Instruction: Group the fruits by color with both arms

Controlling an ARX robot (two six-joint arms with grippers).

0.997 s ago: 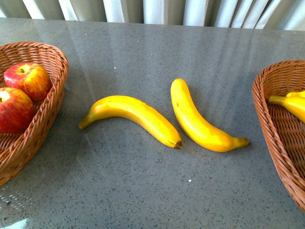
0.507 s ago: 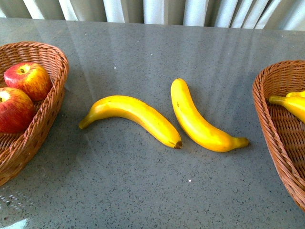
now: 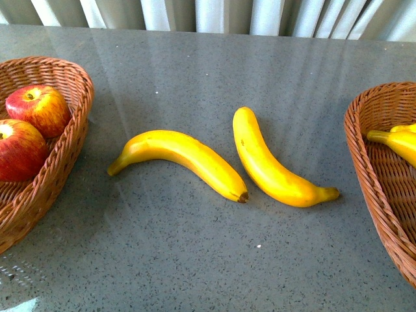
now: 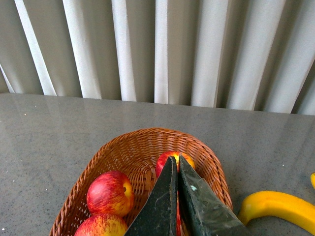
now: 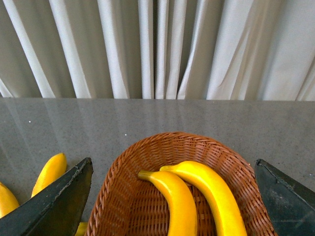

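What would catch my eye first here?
Two loose bananas lie side by side, bright yellow in the middle of the grey table. The left basket holds red apples; the right basket holds two more bananas.

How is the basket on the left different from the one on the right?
The left basket holds red apples, while the right basket holds yellow bananas. In the wrist views, the left gripper facing the left basket has its jaws shut together, while the right gripper facing the right basket has its jaws spread wide. Both baskets are brown woven wicker and sit on the grey table.
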